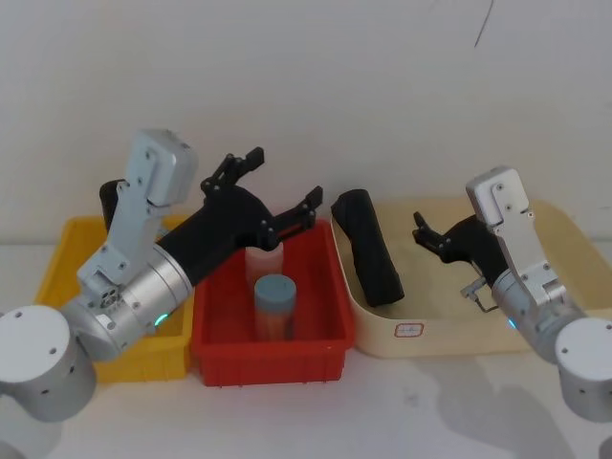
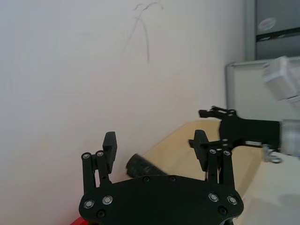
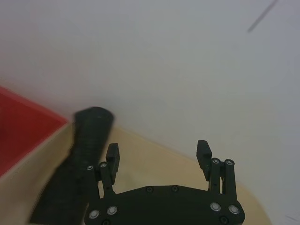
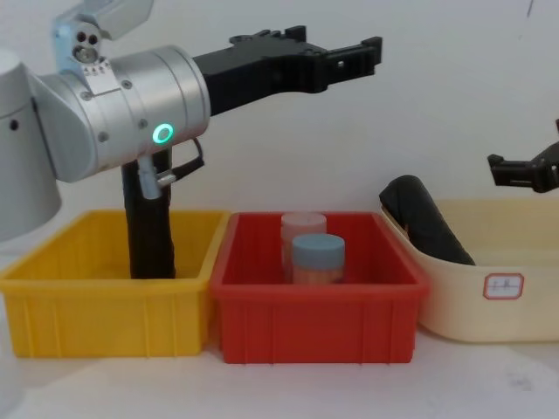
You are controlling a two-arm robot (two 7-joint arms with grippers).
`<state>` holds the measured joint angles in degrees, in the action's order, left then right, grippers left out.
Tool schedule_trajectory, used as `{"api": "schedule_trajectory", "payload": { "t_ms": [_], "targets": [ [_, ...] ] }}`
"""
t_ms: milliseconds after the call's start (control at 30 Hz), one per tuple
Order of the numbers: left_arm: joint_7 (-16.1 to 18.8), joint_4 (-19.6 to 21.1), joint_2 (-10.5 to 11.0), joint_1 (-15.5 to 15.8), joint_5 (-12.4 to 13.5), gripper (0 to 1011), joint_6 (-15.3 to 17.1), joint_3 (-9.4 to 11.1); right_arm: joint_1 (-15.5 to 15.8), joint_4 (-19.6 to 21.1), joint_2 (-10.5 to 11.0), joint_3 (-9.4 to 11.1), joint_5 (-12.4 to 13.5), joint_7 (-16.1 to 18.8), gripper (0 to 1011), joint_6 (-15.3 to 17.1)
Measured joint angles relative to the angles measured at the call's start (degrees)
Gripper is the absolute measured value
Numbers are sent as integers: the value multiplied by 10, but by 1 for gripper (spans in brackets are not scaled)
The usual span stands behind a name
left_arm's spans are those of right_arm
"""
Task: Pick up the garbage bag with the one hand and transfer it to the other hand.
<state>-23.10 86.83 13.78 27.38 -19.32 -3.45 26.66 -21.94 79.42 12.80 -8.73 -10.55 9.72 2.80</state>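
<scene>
The left gripper (image 1: 282,179) hangs above the back of the red bin (image 1: 273,356), its fingers spread wide and holding nothing. The garbage bag (image 1: 368,247) lies tilted in the beige tray (image 1: 459,339) just right of the red bin. The right gripper (image 1: 426,232) hovers farther right, its fingers also apart and empty. A second roll (image 4: 150,236) stands upright in the yellow bin (image 4: 105,314), left of the red bin.

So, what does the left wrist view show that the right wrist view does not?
Left wrist view, alone of the two: the left gripper, open, a grey cabinet behind, and the right gripper seen from outside, over the tray. Right wrist view, alone of the two: the long side of the roll, and the right gripper's open fingers from behind. Both: the roll in the tray, a bit of the red bin, the white wall.
</scene>
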Motion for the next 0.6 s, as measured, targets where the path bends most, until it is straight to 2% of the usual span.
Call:
{"api": "schedule_trajectory", "payload": {
  "t_ms": [300, 600],
  "targets": [
    [54, 59, 22, -35, 35, 1000, 38, -15, 39, 63, 13, -7, 39, 62, 1001, 16],
    [111, 124, 45, -83, 69, 1000, 79, -39, 68, 124, 28, -22, 88, 136, 1001, 55]
  ]
}}
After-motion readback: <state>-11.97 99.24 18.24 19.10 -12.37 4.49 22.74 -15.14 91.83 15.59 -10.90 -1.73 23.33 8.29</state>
